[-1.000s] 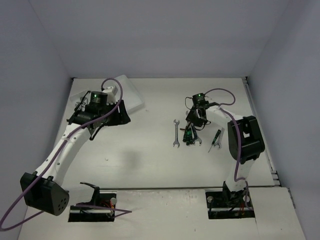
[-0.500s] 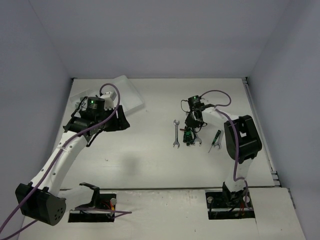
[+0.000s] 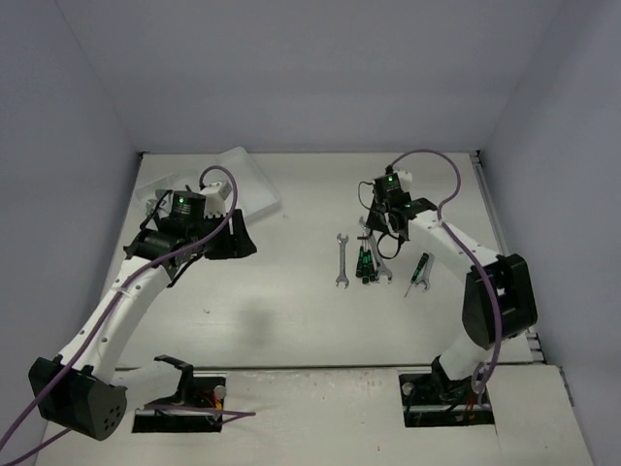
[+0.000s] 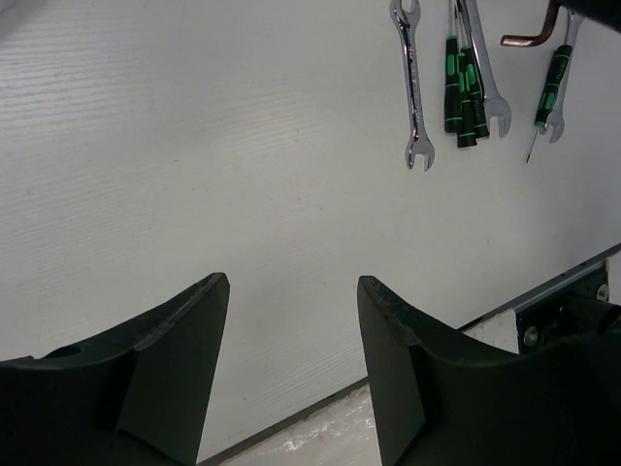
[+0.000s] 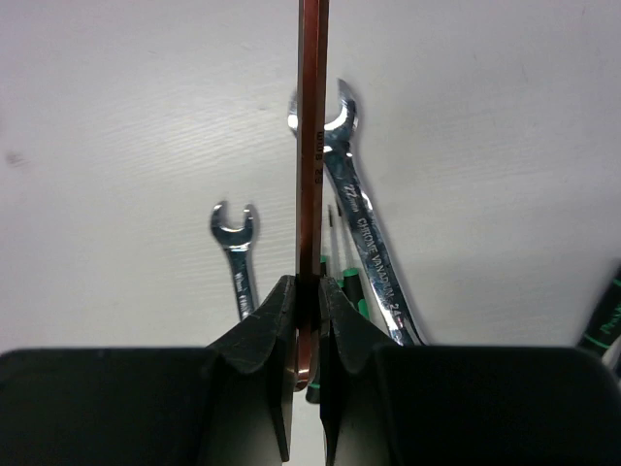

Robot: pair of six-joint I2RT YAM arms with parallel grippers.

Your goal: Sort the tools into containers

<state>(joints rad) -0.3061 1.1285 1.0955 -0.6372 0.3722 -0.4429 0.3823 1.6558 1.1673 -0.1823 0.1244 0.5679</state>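
Note:
My right gripper [image 5: 308,291] is shut on a dark brown L-shaped hex key [image 5: 311,146] and holds it above the tool cluster; in the top view the right gripper [image 3: 373,236] is over the cluster. Below it lie a large silver wrench [image 5: 361,233], a small silver wrench [image 5: 236,254] and black screwdrivers with green marks [image 5: 342,277]. The left wrist view shows the small wrench [image 4: 412,87], screwdrivers [image 4: 463,92], a separate screwdriver [image 4: 548,92] and the hex key [image 4: 529,35]. My left gripper [image 4: 291,286] is open and empty near the white tray [image 3: 252,180].
The tray sits at the back left, partly hidden by the left arm [image 3: 146,272]. A lone screwdriver [image 3: 419,270] lies right of the cluster. The table's near edge and a metal rail [image 4: 568,291] show in the left wrist view. Grey walls close in the table.

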